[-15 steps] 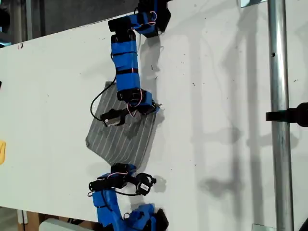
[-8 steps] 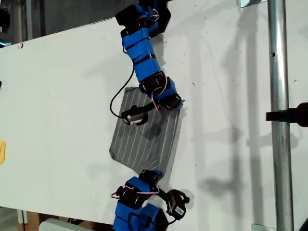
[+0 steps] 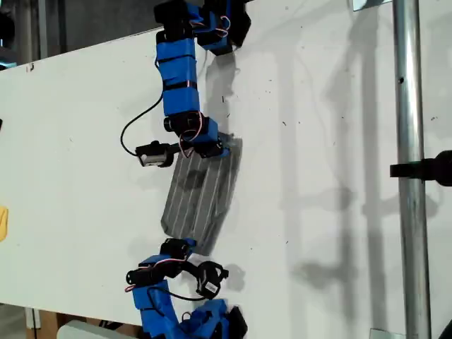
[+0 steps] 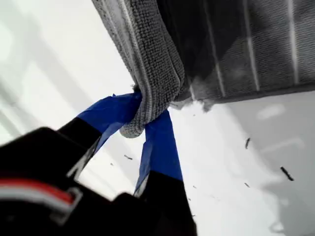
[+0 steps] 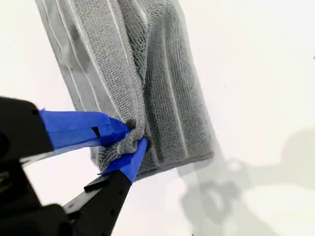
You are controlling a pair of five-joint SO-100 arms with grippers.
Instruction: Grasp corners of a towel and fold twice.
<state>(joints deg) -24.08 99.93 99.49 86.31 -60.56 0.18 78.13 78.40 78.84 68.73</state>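
Note:
The grey striped towel [image 3: 201, 194] lies as a narrow doubled-over strip on the white table [image 3: 85, 141], between the two blue arms in the exterior view. My first gripper [image 4: 142, 115] is shut on a bunched corner of the towel [image 4: 236, 54], which rises above the table there. In the exterior view it is at the strip's far end [image 3: 215, 148]. My second gripper [image 5: 133, 137] is shut on another bunched corner of the towel [image 5: 162, 83]. That gripper sits at the strip's near end [image 3: 182, 244] in the exterior view.
A small yellow object [image 3: 3, 222] sits at the exterior view's left edge. A metal pole [image 3: 406, 169] with a black clamp [image 3: 431, 168] runs down the exterior view's right. The table's edge passes behind the far arm's base [image 3: 219, 21].
Both grippers swung toward the exterior view's right, then back left, carrying the towel's corners. The towel went from a wide spread shape to a narrow folded strip.

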